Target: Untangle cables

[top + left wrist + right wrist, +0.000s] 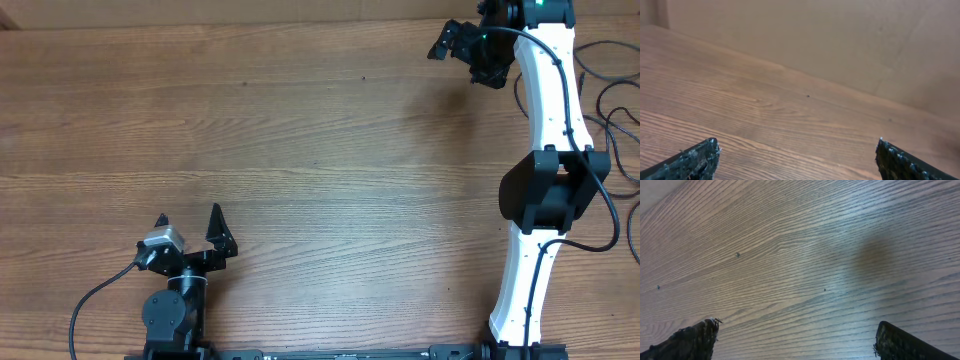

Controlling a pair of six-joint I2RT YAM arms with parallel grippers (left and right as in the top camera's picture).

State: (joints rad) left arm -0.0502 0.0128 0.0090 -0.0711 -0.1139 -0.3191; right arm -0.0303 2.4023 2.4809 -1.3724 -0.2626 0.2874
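Observation:
Thin black cables (603,95) lie in loose loops at the table's right edge, to the right of the right arm and partly cut off by the frame; no plugs show. My right gripper (462,60) hovers at the far right of the table, open, well left of those loops. In the right wrist view, the right gripper (797,326) has only bare wood between its fingers. My left gripper (188,215) sits at the near left, open and empty. The left wrist view also shows the left gripper (797,146) over bare wood. No cable shows in either wrist view.
The wooden table (300,130) fills the overhead view. The right arm's white links (545,100) and its own thick black cable run down the right side. A beige wall (840,35) rises behind the table's far edge in the left wrist view.

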